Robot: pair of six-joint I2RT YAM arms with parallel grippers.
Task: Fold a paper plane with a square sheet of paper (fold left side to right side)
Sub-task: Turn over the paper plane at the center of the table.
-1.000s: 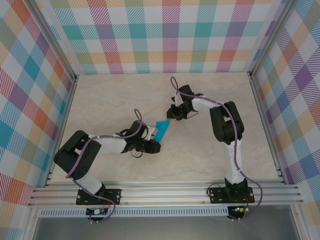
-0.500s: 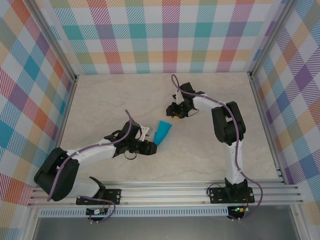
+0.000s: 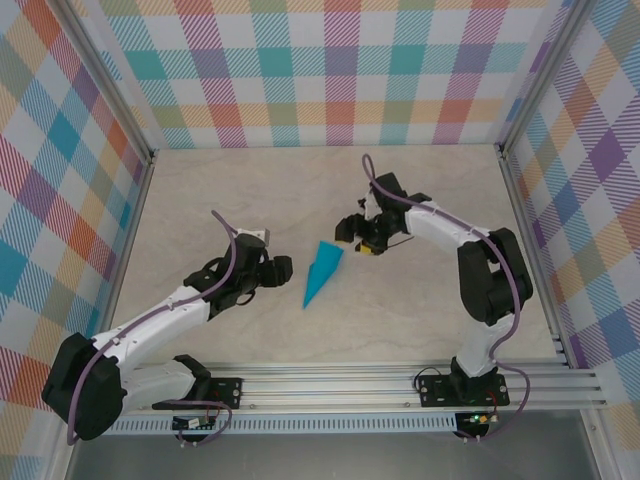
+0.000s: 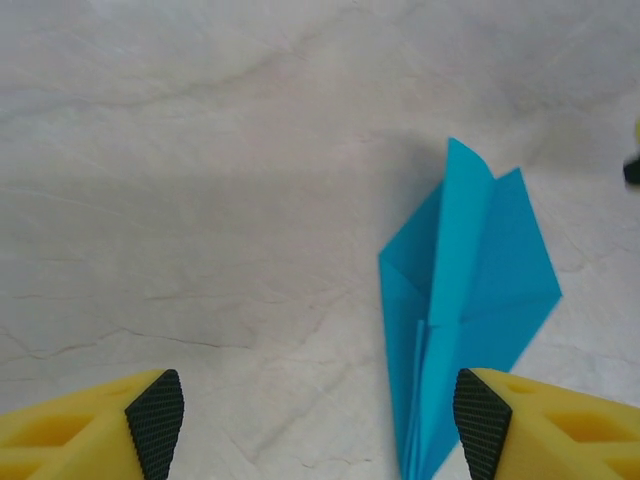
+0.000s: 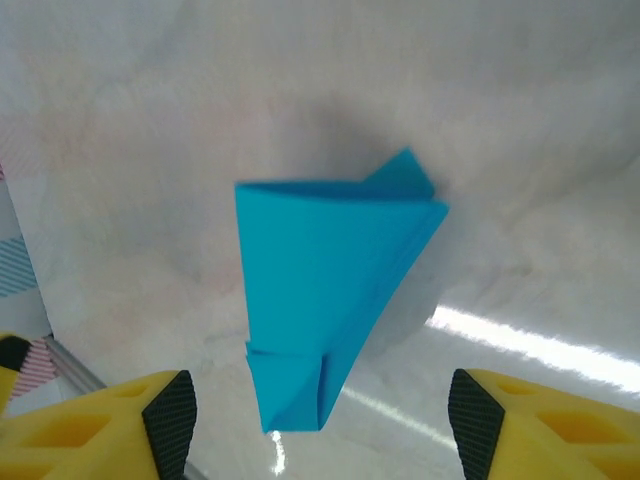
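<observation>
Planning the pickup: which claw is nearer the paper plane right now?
Right, judging from above. The right claw hangs open just beyond the wide far end of the paper plane; the left claw, also open, stands off its left side.

1. Top camera: high behind the arm bases, looking down on the whole table point(image 3: 220, 190).
2. Left wrist camera: close above the table, looking past the left gripper point(image 4: 318, 425).
3. Right wrist camera: equally close, past the right gripper point(image 5: 320, 425); all three share the paper plane point(image 3: 323, 272).

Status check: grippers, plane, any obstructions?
Left gripper open, right gripper open. Paper plane folded, loose on table between them, untouched. Nothing in the way.
</observation>
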